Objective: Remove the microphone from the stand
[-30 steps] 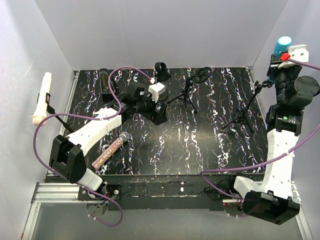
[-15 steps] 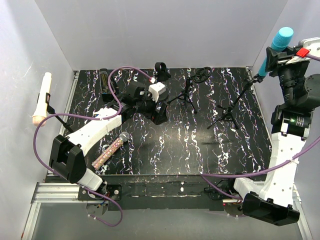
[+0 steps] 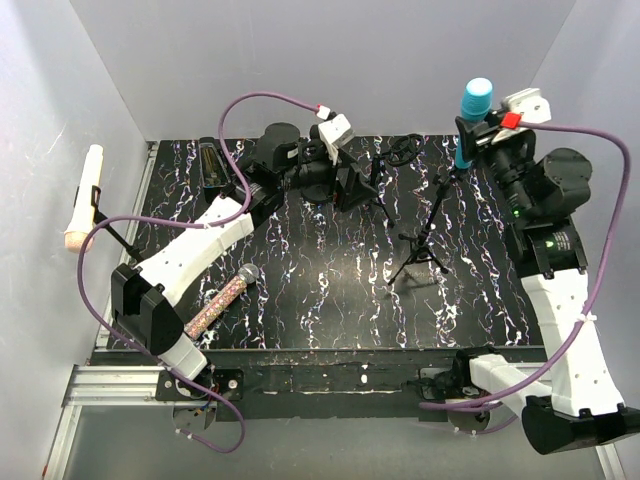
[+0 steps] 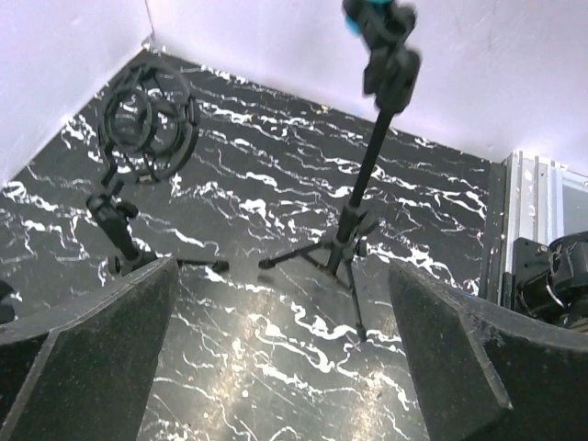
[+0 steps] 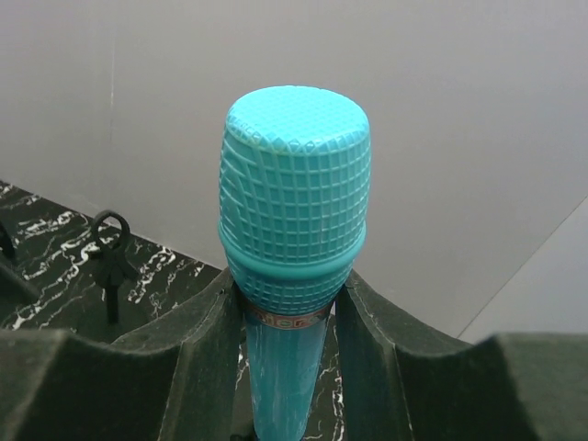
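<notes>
Standing upright between the right gripper's (image 5: 292, 354) part-closed fingers, the teal microphone (image 5: 294, 202) is gripped by its body, still clipped on the stand (image 3: 424, 238). Both have shifted left toward the middle since a second ago. The right arm (image 3: 560, 300) rises tall; the left gripper (image 4: 280, 322), wide open and empty, faces the stand.

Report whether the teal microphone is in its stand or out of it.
In: the microphone sits clipped atop the tripod stand, with the right hand closed around it.
</notes>
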